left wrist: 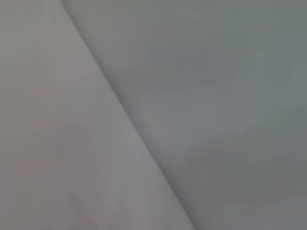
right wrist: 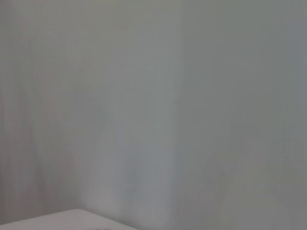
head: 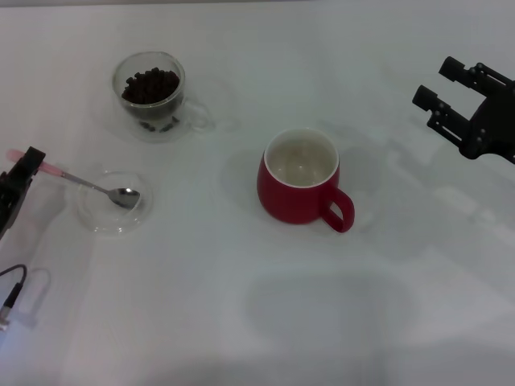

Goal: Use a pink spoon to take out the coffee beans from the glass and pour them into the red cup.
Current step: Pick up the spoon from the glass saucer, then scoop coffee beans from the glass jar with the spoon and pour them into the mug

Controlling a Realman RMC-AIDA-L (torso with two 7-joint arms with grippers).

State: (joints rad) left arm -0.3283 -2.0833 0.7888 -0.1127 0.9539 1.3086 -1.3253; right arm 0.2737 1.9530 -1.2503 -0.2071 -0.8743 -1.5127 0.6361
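The glass (head: 150, 95) stands at the back left, holding coffee beans (head: 150, 84), its handle toward the red cup. The red cup (head: 301, 180) stands mid-table with a white, empty inside and its handle toward the front right. The pink spoon (head: 88, 184) lies with its metal bowl in a clear saucer and its pink handle pointing left. My left gripper (head: 27, 166) is at the left edge, right over the spoon's handle end; the pink tip shows beyond it. My right gripper (head: 435, 82) hovers open and empty at the far right. Both wrist views show only blank surfaces.
The flat clear glass saucer (head: 101, 214) lies on the white table in front of the glass. A dark cable with a plug (head: 11, 296) lies at the front left edge.
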